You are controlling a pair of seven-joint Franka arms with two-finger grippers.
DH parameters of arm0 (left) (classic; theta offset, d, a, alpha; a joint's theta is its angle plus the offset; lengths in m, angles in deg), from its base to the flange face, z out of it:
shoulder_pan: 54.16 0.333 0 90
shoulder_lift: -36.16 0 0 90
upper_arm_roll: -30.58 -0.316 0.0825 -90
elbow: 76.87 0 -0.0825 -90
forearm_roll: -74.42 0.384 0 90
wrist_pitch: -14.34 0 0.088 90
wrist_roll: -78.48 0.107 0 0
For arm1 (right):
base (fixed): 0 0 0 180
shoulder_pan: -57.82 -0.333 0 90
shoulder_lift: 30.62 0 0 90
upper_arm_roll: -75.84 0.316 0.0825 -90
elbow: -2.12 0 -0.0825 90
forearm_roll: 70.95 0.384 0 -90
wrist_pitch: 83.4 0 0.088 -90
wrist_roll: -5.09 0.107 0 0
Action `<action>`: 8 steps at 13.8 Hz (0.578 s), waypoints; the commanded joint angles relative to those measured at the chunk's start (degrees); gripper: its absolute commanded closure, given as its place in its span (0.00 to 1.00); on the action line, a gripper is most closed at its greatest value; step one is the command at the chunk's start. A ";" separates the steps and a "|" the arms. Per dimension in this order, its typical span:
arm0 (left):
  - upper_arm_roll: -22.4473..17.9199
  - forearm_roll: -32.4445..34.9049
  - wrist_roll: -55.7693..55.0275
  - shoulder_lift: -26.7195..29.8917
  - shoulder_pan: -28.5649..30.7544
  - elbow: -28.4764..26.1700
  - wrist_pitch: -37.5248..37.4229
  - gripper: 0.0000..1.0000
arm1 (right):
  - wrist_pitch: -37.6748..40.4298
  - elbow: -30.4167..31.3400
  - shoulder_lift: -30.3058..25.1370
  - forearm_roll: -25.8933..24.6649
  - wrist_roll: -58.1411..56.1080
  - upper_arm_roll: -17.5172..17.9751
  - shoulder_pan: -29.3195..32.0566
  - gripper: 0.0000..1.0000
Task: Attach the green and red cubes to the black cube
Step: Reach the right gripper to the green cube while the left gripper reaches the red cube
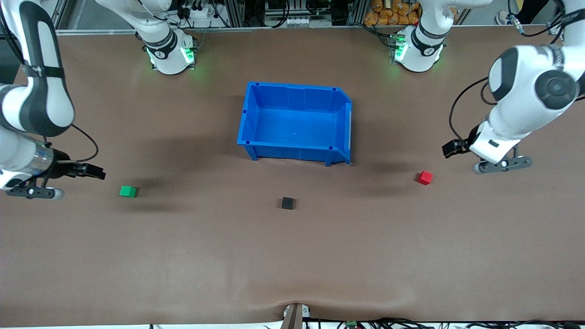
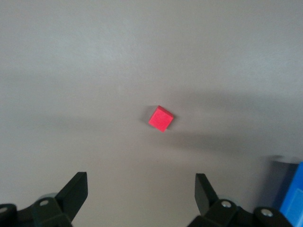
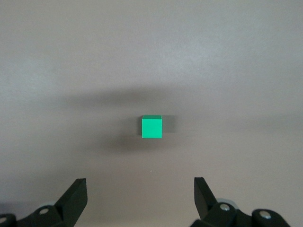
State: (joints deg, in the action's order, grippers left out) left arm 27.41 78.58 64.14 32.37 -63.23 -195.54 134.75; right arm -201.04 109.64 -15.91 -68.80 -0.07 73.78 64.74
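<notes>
Green cube (image 1: 128, 191) toward the right arm's end of the table, red cube (image 1: 424, 177) toward the left arm's, black cube (image 1: 287, 203) between them, all well apart. Right gripper (image 3: 139, 198) and left gripper (image 2: 141, 194) hover spread wide, holding nothing. The cubes look light and rigid, best pinched across two flat, parallel faces

Blue bin (image 1: 295, 98) open and upright on brown table (image 1: 292, 256), midway between the two ends, toward the bases. Nothing inside; one corner of the rim cut at an angle, at the left arm's end. Blue edge (image 2: 293, 198) showing in left wrist view too. Cables, boxes and orange packets (image 1: 393, 13) along the table's edge by the bases. Small clamp (image 1: 295, 315) on the table's nearest edge.
</notes>
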 commanded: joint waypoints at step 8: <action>0.79 6.02 0.36 -13.43 -0.95 -0.60 13.62 0.00 | -13.92 0.94 11.91 -2.15 -1.34 0.65 0.73 0.00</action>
State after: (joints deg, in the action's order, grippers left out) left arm 27.88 81.33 64.19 19.88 -63.61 -196.44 147.24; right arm -213.23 111.17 -5.82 -69.83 -1.12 73.80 64.74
